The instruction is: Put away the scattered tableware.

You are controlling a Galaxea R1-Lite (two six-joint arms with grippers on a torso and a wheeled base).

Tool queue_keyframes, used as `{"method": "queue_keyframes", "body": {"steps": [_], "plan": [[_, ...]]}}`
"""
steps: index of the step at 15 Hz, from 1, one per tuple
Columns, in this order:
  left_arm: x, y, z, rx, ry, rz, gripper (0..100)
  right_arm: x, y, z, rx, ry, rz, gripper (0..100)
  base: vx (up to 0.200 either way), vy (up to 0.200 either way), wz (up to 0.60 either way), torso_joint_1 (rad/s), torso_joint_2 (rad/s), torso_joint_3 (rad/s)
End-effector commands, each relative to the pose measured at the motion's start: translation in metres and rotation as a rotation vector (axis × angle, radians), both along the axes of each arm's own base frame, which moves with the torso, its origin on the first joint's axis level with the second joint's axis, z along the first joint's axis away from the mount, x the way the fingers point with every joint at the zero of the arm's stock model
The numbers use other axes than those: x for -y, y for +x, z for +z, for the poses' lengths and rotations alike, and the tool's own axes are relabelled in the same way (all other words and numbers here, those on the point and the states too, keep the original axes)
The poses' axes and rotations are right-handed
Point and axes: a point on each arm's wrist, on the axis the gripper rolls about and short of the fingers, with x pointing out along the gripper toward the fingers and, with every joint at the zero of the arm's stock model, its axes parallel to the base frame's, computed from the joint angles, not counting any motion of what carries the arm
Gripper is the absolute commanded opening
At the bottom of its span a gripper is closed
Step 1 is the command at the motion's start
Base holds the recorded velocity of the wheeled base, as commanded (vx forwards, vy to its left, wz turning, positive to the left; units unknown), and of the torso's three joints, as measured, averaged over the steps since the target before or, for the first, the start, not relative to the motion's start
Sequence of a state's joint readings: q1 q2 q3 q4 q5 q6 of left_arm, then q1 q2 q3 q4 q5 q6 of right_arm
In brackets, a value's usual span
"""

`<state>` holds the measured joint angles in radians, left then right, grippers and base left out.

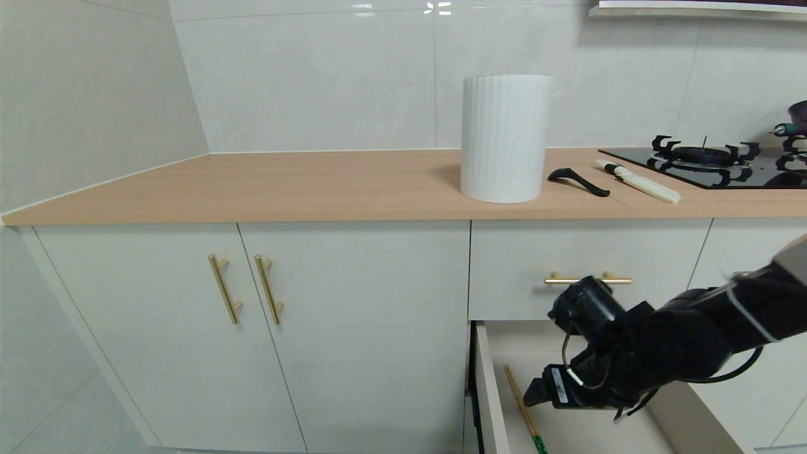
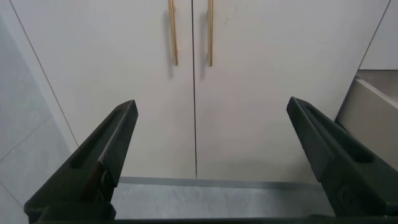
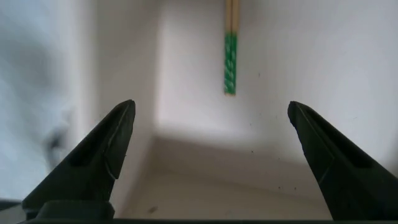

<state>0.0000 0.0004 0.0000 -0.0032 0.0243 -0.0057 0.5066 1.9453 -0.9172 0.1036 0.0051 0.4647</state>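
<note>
Readable text: none that I can make out from here.
White sticker (image 1: 560, 377): sits on the side of the right gripper (image 1: 533, 396); there are dark marks on it, but they are too small to read.
</note>
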Motion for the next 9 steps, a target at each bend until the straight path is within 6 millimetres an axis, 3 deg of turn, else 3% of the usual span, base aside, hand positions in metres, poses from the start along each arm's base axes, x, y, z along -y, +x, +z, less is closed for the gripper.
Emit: {"method": "queue_keyframes", "body": {"steps": [1,4,9], "plan": [[0.000,0.000,0.000,0.002,0.000,0.000,100,0.030,-0.021,0.073,0.220,0.112,-0.056,100,0.000,0.000,0.00,0.000,0.00,0.000],[0.000,0.000,0.000,0.002,0.000,0.000,100,0.041,-0.031,0.095,0.300,0.137,-0.065,100,0.000,0.000,0.00,0.000,0.00,0.000],[0.000,0.000,0.000,0.000,0.000,0.000,100,0.046,-0.041,0.106,0.351,0.127,-0.033,100,0.000,0.000,0.00,0.000,0.00,0.000]]}}
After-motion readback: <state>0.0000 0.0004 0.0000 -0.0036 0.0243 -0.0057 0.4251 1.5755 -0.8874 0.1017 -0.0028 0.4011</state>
